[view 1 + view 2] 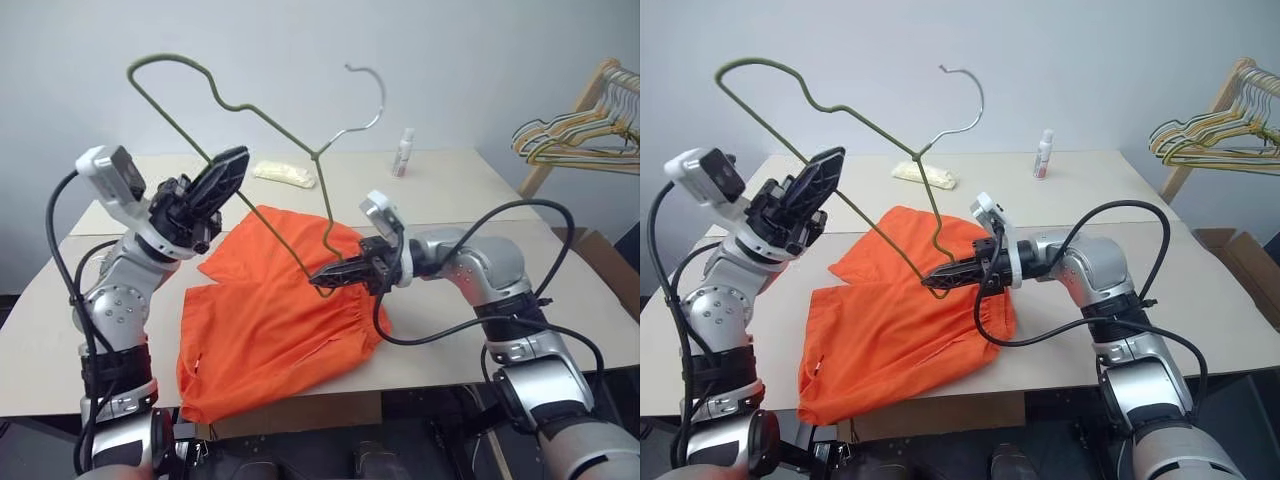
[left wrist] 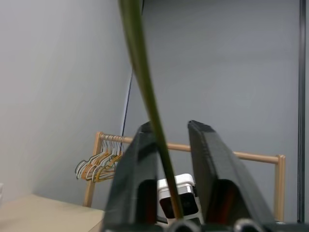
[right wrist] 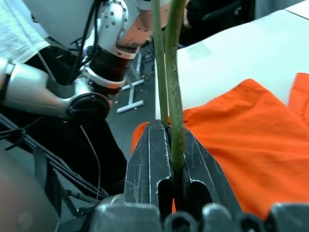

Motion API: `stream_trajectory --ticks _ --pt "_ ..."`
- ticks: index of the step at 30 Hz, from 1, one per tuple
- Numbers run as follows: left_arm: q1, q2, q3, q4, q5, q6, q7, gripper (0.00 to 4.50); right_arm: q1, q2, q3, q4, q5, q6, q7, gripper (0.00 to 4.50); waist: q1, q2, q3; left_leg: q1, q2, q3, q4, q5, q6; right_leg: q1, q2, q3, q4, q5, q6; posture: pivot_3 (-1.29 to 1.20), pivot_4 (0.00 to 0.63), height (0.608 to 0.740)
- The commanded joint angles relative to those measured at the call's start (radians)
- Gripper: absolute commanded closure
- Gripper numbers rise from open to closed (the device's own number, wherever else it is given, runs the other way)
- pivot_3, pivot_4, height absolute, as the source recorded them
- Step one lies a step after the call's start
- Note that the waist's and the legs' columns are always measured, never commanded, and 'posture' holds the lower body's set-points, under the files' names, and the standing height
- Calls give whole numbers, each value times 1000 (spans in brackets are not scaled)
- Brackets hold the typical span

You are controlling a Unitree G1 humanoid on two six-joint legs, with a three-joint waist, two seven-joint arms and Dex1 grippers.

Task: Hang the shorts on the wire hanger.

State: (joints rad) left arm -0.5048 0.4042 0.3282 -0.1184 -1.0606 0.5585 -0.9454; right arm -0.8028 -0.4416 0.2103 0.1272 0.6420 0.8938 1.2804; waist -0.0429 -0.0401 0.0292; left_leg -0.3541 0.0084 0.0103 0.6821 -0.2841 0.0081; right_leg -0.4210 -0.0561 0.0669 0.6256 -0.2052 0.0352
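- The wire hanger (image 1: 262, 150) is held up in the air above the table (image 1: 470, 190), tilted, with its hook (image 1: 368, 95) pointing up and away from the robot.
- The right gripper (image 1: 328, 276) is pressed together on the hanger's lower corner; in the right wrist view the olive wire is pinched between the black fingers (image 3: 154, 159).
- The left gripper (image 1: 222, 172) is seen partway spread around one side of the frame; in the left wrist view the wire runs through the gap, close against one finger (image 2: 137, 179), so a firm pinch there is not shown.
- The shorts (image 1: 270, 315) are lying crumpled on the table beneath the hanger, one edge hanging over the near side, not gripped by either gripper.
- No fabric is threaded over any bar of the hanger yet.
- Judged progress: the hanger is picked up and secured; the hanging itself is entirely left to be done, and the shorts must yet be lifted and draped over the wire.
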Motion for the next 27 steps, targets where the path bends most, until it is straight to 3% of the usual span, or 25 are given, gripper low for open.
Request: stream_trajectory --ticks 1,4,7,11,19,23,27 --pt "30 60 -95 -14 134 -6 -3 2133 5 7 -107 -32 54 6 -47 4500 0 0 0 0 0 0 0 0 0 0 0 0 0 0 0 8 0 740" --pt "99 122 -231 -7 329 -85 -47 1147 47 -33 -183 -73 95 47 -84 4500 0 0 0 0 0 0 -1 0 0 0 0 0 0 0 0 19 0 740" --pt "140 127 -267 21 378 -92 -48 99 123 -108 -247 -121 128 93 -103 4500 9 0 0 0 -1 0 -1 0 0 0 -1 -1 -1 0 0 7 0 740" --pt "210 201 -379 -9 588 -252 -107 43 280 -309 -327 -190 177 215 -89 4500 21 1 1 -2 -1 1 -2 0 1 -1 -1 -1 -3 -1 0 3 0 740" --pt "205 286 -499 -40 825 -551 -212 43 551 -587 -437 -254 302 505 -80 4500 29 3 2 0 0 3 -2 0 1 1 -1 1 -3 -4 4 5 0 740" --pt "199 298 -514 -42 848 -608 -241 43 727 -706 -422 -246 374 589 36 4500 29 3 2 0 1 4 -1 -1 1 2 0 1 -3 -6 8 5 0 740" --pt "206 309 -517 -63 829 -604 -278 43 861 -792 -351 -227 333 541 105 4500 27 3 2 0 2 6 -1 -1 1 2 0 2 -3 -7 9 -1 0 740"
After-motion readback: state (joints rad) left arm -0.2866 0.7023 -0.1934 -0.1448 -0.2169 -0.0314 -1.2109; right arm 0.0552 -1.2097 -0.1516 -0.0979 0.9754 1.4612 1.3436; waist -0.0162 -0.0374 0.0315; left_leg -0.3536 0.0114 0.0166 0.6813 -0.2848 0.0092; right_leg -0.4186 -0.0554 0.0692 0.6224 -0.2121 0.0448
